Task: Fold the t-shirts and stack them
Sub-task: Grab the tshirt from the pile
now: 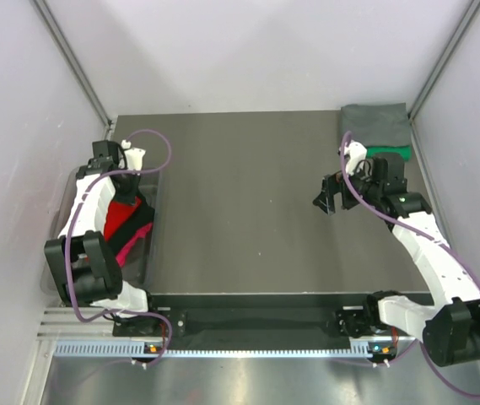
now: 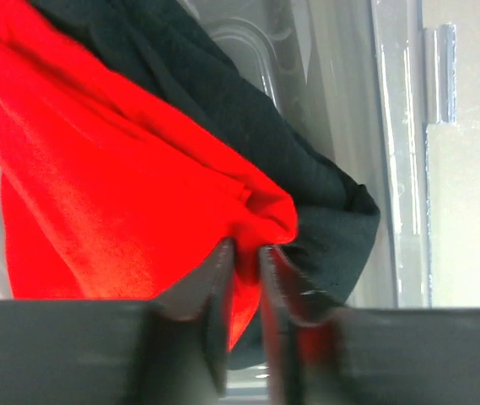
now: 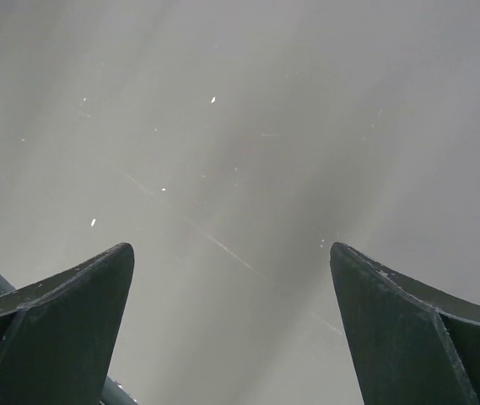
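A bright red t-shirt (image 2: 113, 194) lies bunched in the translucent tub (image 1: 157, 219) at the table's left, with a black t-shirt (image 2: 248, 126) beside and under it and a strip of magenta cloth (image 1: 130, 245) showing below. My left gripper (image 2: 246, 253) is shut on a fold of the red t-shirt inside the tub. A folded grey t-shirt (image 1: 376, 125) lies on a green one (image 1: 389, 153) at the far right corner. My right gripper (image 3: 231, 253) hangs open over bare table, right of centre, with nothing between its fingers (image 1: 331, 196).
The tub's clear wall and rim (image 2: 391, 169) stand close to the right of the left gripper. White walls and metal posts (image 1: 79, 67) enclose the table on three sides. Purple cables loop off both arms.
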`<state>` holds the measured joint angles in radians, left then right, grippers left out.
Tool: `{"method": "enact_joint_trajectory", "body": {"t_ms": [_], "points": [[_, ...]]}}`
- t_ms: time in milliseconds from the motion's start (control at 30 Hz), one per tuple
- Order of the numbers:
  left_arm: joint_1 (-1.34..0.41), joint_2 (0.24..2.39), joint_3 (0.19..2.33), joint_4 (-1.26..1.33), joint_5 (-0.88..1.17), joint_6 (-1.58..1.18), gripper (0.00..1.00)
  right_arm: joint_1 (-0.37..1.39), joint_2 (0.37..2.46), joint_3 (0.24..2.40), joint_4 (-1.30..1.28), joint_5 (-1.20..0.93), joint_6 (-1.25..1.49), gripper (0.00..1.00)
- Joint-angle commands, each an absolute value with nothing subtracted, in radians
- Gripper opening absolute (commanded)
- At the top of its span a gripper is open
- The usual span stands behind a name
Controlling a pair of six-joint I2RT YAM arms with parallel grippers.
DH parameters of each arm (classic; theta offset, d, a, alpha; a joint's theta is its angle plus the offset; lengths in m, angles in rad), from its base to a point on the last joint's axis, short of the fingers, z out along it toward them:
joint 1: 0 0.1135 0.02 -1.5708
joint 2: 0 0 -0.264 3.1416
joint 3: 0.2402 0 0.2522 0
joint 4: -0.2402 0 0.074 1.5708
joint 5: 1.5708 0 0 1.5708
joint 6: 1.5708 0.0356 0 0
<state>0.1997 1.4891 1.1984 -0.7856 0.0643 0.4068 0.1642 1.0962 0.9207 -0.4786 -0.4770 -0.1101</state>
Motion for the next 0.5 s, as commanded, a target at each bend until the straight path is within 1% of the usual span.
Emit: {"method": "enact_joint_trajectory", "body": {"t_ms": [0, 33, 133, 233, 333, 367, 400, 433, 467], "points": [[0.202, 1.491, 1.243, -0.773, 0.098, 0.402, 0.16, 0.175, 1.052, 0.900, -0.437, -0.508, -0.132, 1.00], [0.201, 1.490, 1.241, -0.773, 0.100, 0.403, 0.09, 0.176, 1.046, 0.897, -0.433, -0.509, -0.135, 1.00], [0.202, 1.486, 1.238, -0.779, 0.104, 0.407, 0.00, 0.175, 1.045, 0.890, -0.428, -0.511, -0.140, 1.00], [0.202, 1.467, 1.267, -0.813, 0.139, 0.405, 0.00, 0.173, 1.042, 0.906, -0.442, -0.517, -0.176, 0.99], [0.201, 1.404, 1.356, -0.853, 0.245, 0.410, 0.00, 0.175, 1.040, 0.922, -0.472, -0.520, -0.285, 1.00], [0.198, 1.388, 1.424, -0.870, 0.285, 0.396, 0.00, 0.176, 1.045, 0.936, -0.479, -0.511, -0.308, 1.00], [0.187, 1.365, 1.469, -0.883, 0.307, 0.393, 0.00, 0.178, 1.058, 0.943, -0.469, -0.449, -0.311, 1.00], [0.178, 1.359, 1.571, -0.903, 0.330, 0.394, 0.00, 0.178, 1.069, 0.968, -0.468, -0.419, -0.310, 1.00], [0.167, 1.358, 1.625, -0.943, 0.350, 0.396, 0.00, 0.178, 1.084, 0.986, -0.471, -0.396, -0.308, 1.00]]}}
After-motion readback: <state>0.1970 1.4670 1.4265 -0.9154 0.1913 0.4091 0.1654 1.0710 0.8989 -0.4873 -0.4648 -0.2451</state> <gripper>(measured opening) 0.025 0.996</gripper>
